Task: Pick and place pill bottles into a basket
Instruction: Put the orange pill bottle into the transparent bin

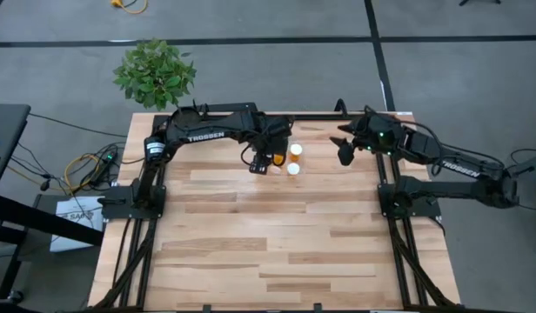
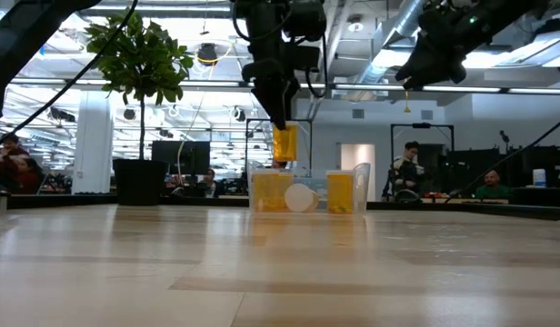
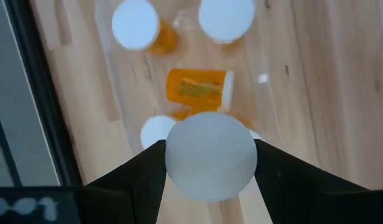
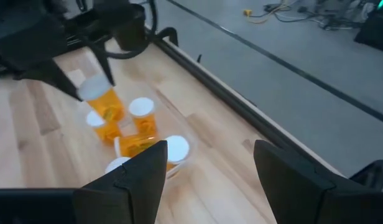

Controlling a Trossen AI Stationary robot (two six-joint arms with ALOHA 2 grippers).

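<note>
**Q:** Nearest the lens in the left wrist view — what is it?

**A:** White cap of a bottle (image 3: 210, 155), pinched between the left pincer (image 3: 210, 186) fingers. It hangs cap-up over the basket (image 3: 266, 74), probably so it can drop straight in. Below it: one bottle on its side (image 3: 198, 90), showing a translucent orange body and a label, and others seen mainly as round white caps.

**Q:** Right wrist view?

**A:** Right pincer (image 4: 207, 180), fingers spread and empty, faces the basket (image 4: 179, 163) from well to one side, likely waiting clear of the drop. The held bottle (image 4: 103, 99) sits above the cluster of orange bottles.

**Q:** High view?

**A:** Left pincer (image 1: 264, 156) reaches to the far middle of the table (image 1: 277, 252); two white caps (image 1: 295, 159) show just beside it. The right pincer (image 1: 345, 149) is apart, near the far right edge. A plant (image 1: 155, 74) stands off the far left corner.

**Q:** Low view?

**A:** Held bottle (image 2: 285, 145) hangs upright, clear above the basket (image 2: 360, 189), whose clear walls are faint around the orange bottles inside.
</note>
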